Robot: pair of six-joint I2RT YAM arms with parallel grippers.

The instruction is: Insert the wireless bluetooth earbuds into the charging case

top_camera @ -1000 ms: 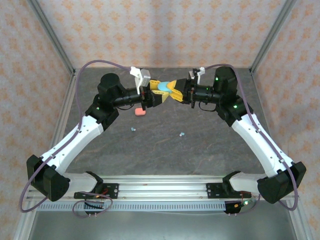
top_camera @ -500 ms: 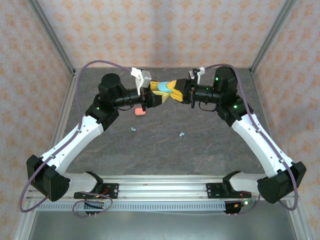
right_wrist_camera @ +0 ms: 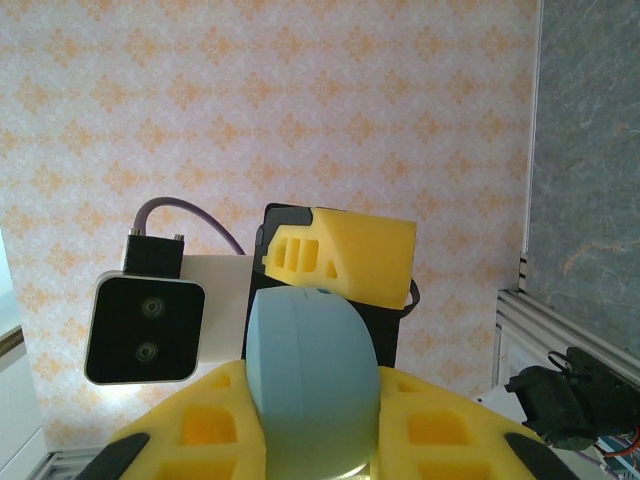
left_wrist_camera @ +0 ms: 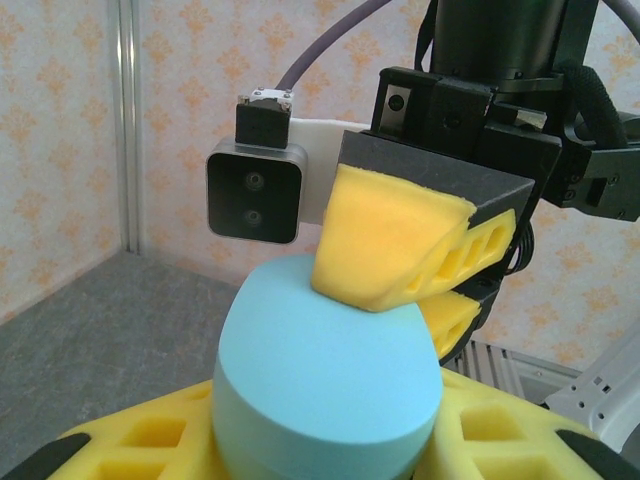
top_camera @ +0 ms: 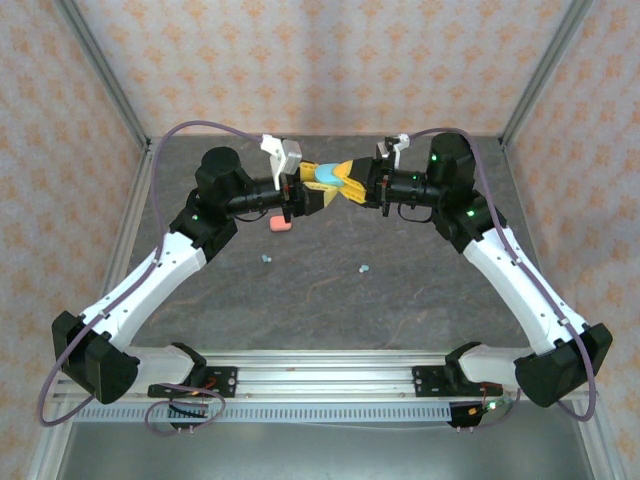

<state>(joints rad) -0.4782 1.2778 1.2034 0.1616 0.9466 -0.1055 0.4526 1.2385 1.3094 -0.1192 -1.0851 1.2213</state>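
On the dark stone-look table (top_camera: 400, 310), the teal earbuds (top_camera: 266, 258) are loose: one pale speck (maybe two, too small to tell) left of centre, and another earbud (top_camera: 363, 269) lying to its right, well apart from it. Neither is touched by anything, and both sit nearer the arm bases than the grippers. Just beyond the left speck lies a salmon-pink case (top_camera: 281, 223), on the table and partly tucked under the left arm; lid state not readable. Above and past that, off the surface, the teal case (top_camera: 326, 177) hangs between both grippers, which meet tip to tip over the far middle of the table. The left gripper (top_camera: 316, 186) is clamped on it: its wrist view shows the case wedged between the two yellow foam fingers, with contact on both sides. The right gripper (top_camera: 343, 183) is also closed on the teal case — from the left wrist camera, one yellow finger (left_wrist_camera: 390, 240) presses on the rounded top and the other sits under the edge behind it. The case lid looks closed, with no seam gap visible. Each wrist view shows the opposite arm's camera block beside the case. Purple cables (top_camera: 200, 128) loop over both arms, with orange-patterned walls (top_camera: 330, 60) behind.
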